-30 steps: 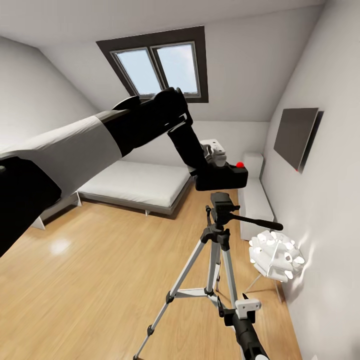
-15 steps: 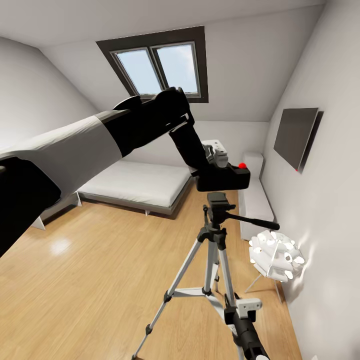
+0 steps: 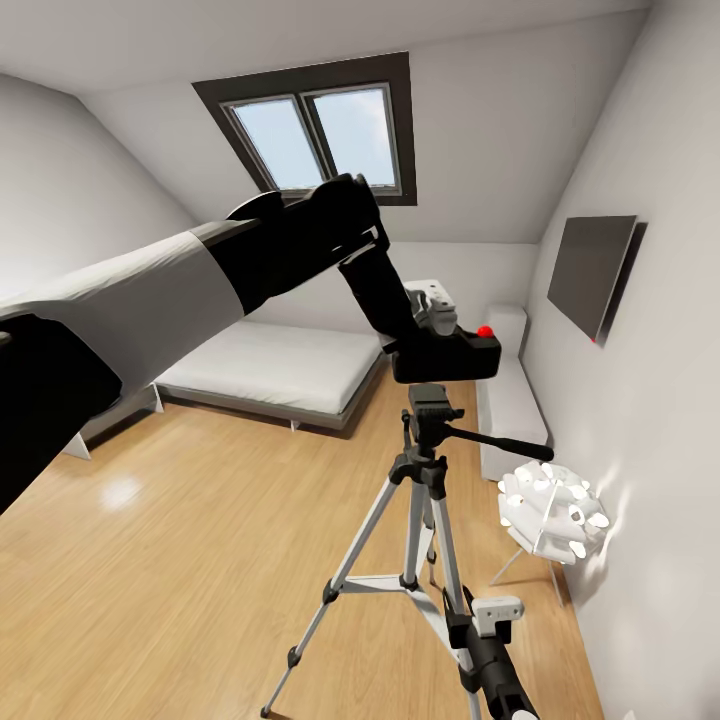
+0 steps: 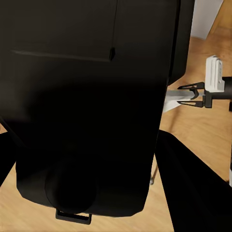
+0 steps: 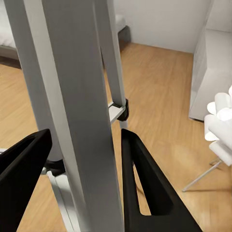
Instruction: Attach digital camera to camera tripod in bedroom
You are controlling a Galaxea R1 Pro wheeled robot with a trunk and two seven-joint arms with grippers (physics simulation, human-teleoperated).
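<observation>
The camera tripod stands on the wood floor; one silver leg runs between the right fingers — closed around it. Directly above its head, the digital camera sits gripped in the left fingers.

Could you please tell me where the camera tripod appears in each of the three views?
Head view: camera tripod at lower centre, under the digital camera.
Left wrist view: a pale stretch at the camera's edge.
Right wrist view: its silver leg between the right gripper's fingers.
Shared landmark: wood floor.
</observation>
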